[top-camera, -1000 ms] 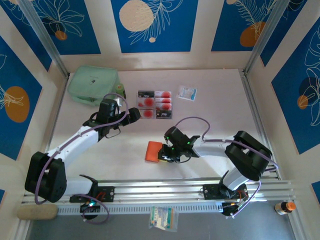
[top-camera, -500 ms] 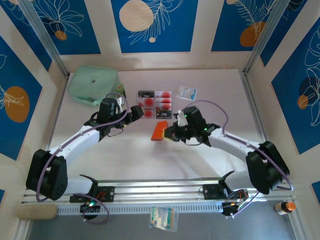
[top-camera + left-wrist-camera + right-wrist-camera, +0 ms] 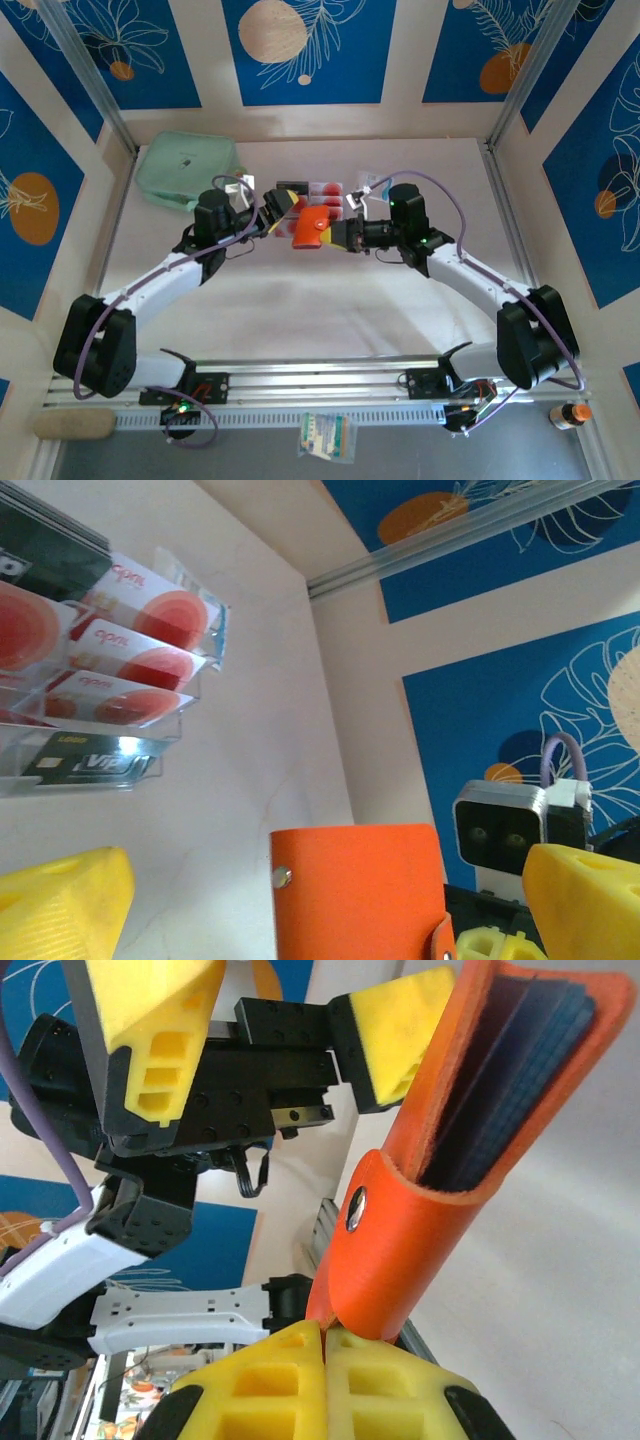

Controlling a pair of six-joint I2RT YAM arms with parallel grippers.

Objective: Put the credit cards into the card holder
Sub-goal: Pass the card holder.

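The orange card holder [image 3: 310,228] hangs in the air above the table, tilted, its snap tab fastened. My right gripper [image 3: 345,236] is shut on its edge; in the right wrist view the yellow fingertips [image 3: 325,1335] pinch the card holder [image 3: 450,1160], whose dark inner pockets show. My left gripper [image 3: 280,214] stands open just left of it, fingers wide on either side of the card holder [image 3: 355,890] in the left wrist view. The credit cards [image 3: 140,630], pale with red round marks, lie in a clear tray [image 3: 325,190] just behind.
A mint-green zip pouch [image 3: 185,170] lies at the back left. A small white packet [image 3: 374,184] sits right of the card tray. Metal rails run along the front edge, with a small bottle [image 3: 572,412] at the far right.
My right gripper has lifted the card holder from the near middle of the table and carried it back to the cards and the left gripper. The left gripper edged right, still open.
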